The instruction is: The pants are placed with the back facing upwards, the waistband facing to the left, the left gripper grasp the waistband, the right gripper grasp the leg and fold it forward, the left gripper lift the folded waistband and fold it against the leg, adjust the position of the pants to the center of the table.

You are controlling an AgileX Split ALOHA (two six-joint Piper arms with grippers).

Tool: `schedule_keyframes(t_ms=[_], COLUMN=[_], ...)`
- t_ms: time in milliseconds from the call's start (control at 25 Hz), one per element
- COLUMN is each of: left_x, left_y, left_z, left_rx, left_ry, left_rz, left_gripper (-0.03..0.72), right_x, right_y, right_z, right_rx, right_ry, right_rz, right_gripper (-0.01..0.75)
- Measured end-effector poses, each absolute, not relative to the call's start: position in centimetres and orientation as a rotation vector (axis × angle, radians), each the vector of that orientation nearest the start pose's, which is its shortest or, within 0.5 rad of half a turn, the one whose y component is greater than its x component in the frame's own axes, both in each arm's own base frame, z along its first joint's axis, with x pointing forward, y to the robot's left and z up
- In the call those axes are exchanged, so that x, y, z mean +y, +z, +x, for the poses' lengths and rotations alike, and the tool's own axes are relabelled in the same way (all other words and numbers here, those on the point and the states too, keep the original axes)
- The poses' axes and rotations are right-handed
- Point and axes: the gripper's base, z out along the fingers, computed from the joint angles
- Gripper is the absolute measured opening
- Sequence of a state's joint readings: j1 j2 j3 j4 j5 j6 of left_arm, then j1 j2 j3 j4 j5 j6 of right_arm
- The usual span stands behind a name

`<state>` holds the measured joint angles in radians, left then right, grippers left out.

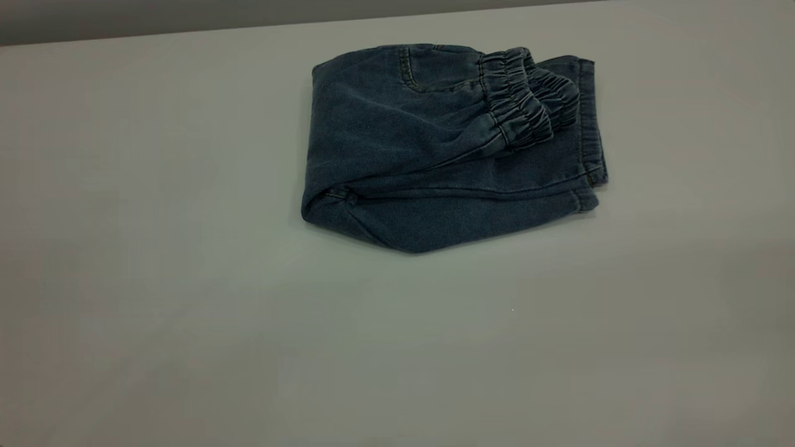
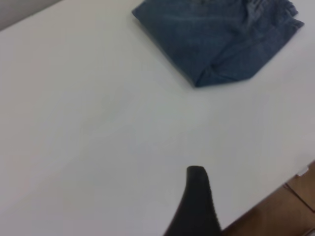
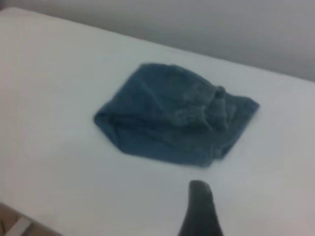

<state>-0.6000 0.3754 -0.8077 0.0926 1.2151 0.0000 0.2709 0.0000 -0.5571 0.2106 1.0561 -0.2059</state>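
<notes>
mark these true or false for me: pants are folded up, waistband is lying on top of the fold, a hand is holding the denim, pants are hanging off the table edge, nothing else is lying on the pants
1. The pants are folded into a compact bundle. True.
2. The waistband lies on top of the fold, toward the right in the exterior view. True.
3. A hand is gripping the denim. False: the left hand and right hand are both clear of the pants, above bare table.
4. The pants hang over the table edge. False: they lie fully on the surface.
5. Nothing else rests on the pants. True.
</notes>
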Motion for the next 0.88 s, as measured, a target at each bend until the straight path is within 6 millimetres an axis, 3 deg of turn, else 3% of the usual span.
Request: schedule_keyframes(t_ms=[160,520,880], left_x=[-0.7,-0.7,-0.9], left_y=[32.6,27.9,27.6], left_z=[1.8,1.3,0.8], left_rx=[2.163,2.235,2.112], left_ry=[-0.255,-0.282,-0.379], left_rz=[0.664,0.691,0.653], left_gripper=[0.536,0.536,0.536], right_x=[1.2,0.9,0.9], right_y=[27.9,27.9,27.9], right_z=[-1.0,-0.9,-0.9], right_rx=[1.993,2.002,2.003], right_ry=[0.268,0.256,0.256], right_rz=[-0.462,-0.416,-0.417], right_gripper=[0.447,0.447,0.447])
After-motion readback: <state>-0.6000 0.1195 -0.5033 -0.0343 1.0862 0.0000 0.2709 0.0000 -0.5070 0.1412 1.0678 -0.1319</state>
